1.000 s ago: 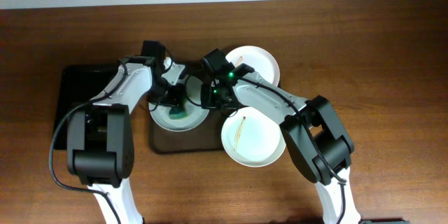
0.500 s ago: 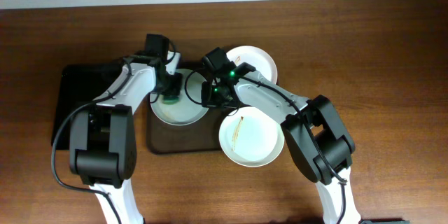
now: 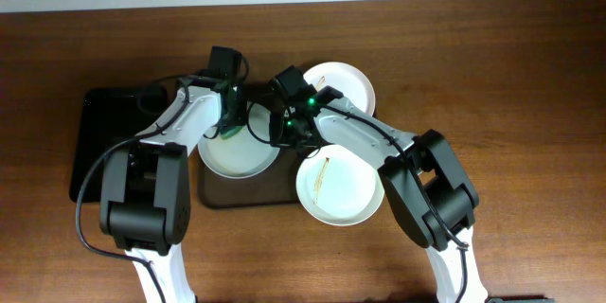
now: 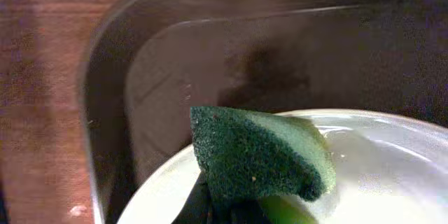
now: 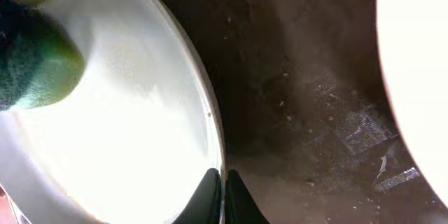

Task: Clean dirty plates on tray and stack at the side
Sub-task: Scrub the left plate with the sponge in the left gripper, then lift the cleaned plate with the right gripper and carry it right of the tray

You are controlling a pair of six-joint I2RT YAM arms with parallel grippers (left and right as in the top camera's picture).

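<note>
Dark wood desk spreads out wide and bare-looking to the right of both arms, with a black tray lying on it to the left of the left claw. That claw is closed around a green sponge, which sits just over the far rim of the first plate. This plate rests on the left part of the brown tray. In the left wrist view the tray's rounded corner and low wall rise just beyond the sponge, so that side is tight.

The right claw is pinched nearly closed on the first plate's right rim, one finger on each side of the edge. Beside it lies a strip of bare tray floor (scuffed and speckled), and then another plate's white edge; I cannot tell which plate that is.

From overhead, the two claws are close together across the first plate. The streaked plate lies near the right claw, on the side towards the robot, and hangs over the tray's edge onto the desk. The third plate lies just beyond the right claw, partly under the right arm.
</note>
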